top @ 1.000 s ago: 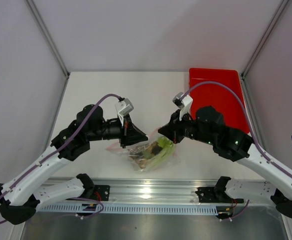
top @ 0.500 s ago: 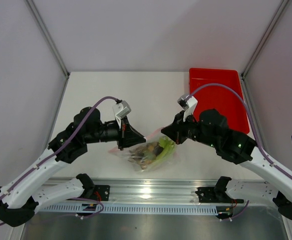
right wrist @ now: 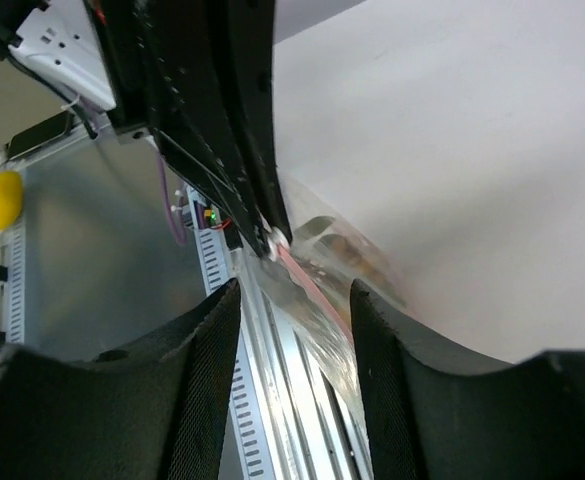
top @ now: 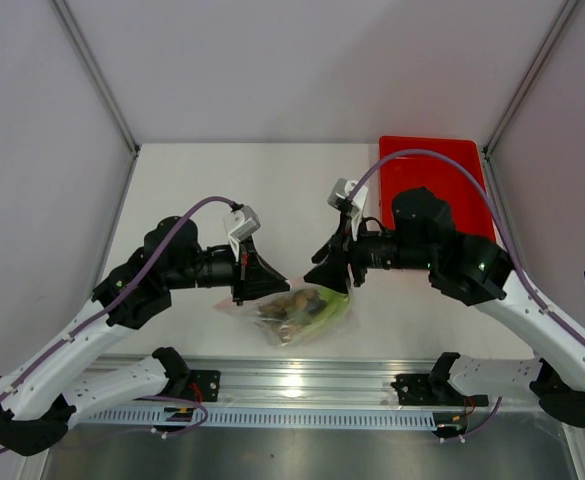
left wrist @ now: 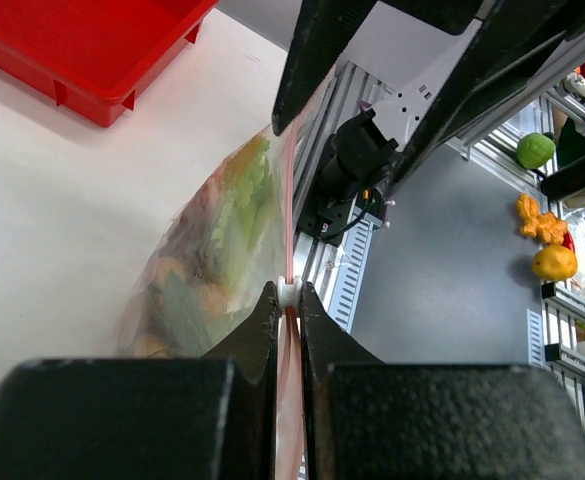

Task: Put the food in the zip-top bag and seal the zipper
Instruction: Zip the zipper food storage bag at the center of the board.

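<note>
Left arm (top: 122, 300): being stretched inward.
Left gripper (left wrist: 287, 292): being pinched closed on the zipper (left wrist: 289, 200).
Right arm (top: 492, 285): being stretched inward, opposite.
Right gripper (right wrist: 294, 292): being held with jaws parted.

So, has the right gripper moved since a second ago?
Yes. The right gripper has shifted left, away from the red tray, and its fingers now stand open.

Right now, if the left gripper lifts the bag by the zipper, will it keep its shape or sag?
Probably sag: the bag looks like thin clear film, wrinkled around the food. The food likely makes it bottom-heavy, so it would hang below the zipper, which the left gripper pinches. The smooth film may slip in a light grip.
</note>
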Controlling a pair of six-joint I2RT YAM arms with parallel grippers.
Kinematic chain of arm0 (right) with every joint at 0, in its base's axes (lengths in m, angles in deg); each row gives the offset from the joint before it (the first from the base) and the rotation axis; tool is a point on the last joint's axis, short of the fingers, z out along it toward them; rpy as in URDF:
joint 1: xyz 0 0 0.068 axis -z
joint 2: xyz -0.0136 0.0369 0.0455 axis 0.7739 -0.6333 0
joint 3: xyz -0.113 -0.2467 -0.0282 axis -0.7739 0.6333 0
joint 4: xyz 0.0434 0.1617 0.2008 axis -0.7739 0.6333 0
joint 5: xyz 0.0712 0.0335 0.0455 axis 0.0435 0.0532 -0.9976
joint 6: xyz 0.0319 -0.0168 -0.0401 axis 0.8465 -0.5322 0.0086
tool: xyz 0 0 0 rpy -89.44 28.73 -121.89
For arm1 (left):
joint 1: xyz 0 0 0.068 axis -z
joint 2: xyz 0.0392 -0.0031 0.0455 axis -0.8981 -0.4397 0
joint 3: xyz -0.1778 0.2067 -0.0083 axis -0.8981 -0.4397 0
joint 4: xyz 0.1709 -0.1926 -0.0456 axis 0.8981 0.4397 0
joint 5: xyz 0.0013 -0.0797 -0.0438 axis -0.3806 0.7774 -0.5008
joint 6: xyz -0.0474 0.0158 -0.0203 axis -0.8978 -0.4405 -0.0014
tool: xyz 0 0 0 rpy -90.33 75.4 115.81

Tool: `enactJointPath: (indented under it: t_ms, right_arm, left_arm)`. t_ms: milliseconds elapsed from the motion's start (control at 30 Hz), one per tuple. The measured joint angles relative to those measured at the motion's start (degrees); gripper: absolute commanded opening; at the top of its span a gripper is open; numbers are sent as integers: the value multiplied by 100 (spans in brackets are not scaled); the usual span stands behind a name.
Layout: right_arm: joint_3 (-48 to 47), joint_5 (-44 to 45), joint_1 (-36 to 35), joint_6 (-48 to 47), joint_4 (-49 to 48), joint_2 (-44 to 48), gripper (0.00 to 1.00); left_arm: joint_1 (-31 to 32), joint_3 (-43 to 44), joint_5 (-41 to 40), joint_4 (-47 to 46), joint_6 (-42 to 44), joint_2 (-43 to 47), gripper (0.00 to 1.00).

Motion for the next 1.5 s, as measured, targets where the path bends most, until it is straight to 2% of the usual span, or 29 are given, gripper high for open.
enactJointPath:
  t_ms: [167,433,567,867,900,933,1167,1500]
  right_arm:
    - [-518,-365,-55,-431,391,-498,46]
    - [-551,-566,-105,-811,802,-957,44]
    - [-555,-704,-116,-911,850,-1051,39]
    - [-560,-748,-138,-957,841,-1095,14]
    - [-560,-748,-142,-957,839,-1086,5]
    - [-560,-754,-142,-951,837,-1075,0]
    - [-402,-562,-166,-741,662,-957,0]
    - [210,345,-223,28,7,-428,0]
  left_arm:
    - [0,0,46,2,-2,-9,1]
    - [0,0,131,39,-2,-57,1]
    - [0,0,140,39,0,-63,1]
    - [0,0,136,39,2,-85,0]
    - [0,0,133,37,4,-92,1]
    - [0,0,125,39,9,-94,1]
    - [0,0,68,39,7,-90,1]
    - [-2,0,-236,63,9,31,1]
